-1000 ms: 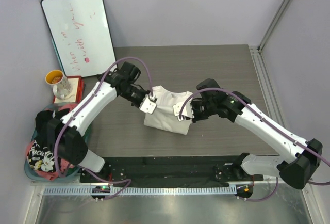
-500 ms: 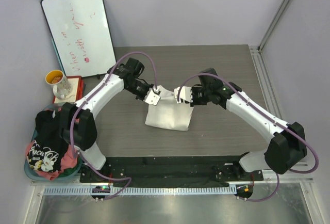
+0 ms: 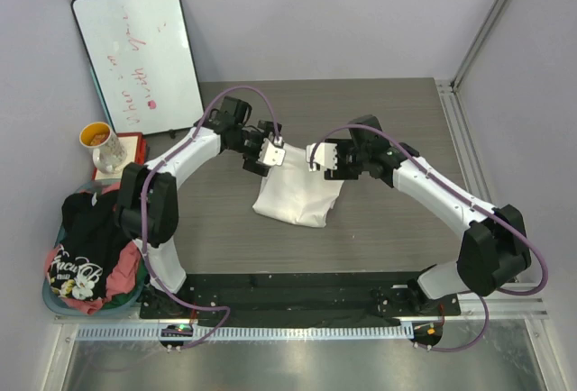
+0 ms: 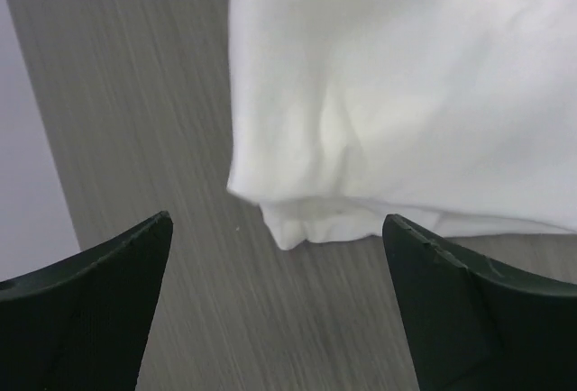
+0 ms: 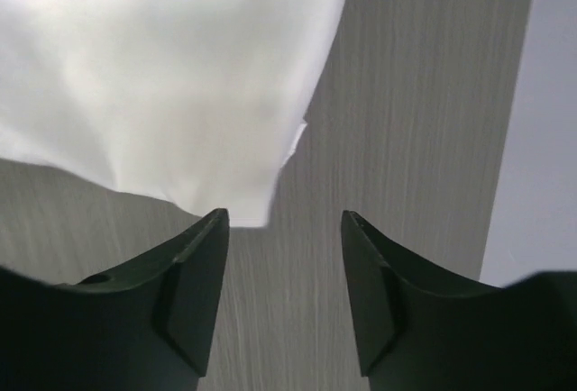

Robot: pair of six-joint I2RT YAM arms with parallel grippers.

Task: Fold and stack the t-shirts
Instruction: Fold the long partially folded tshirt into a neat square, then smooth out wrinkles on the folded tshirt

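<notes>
Folded white t-shirt point(image 3: 297, 195) lies flat at the middle of the table point(image 3: 397, 121). Left gripper point(image 3: 272, 151) and right gripper point(image 3: 316, 155) hang at its far corners. Both sets of jaws are spread and hold nothing.

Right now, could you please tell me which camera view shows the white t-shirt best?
The top external view: the white t-shirt shows whole there, lying folded on the table. The left wrist view catches only one folded corner, and the right wrist view only another corner.
</notes>
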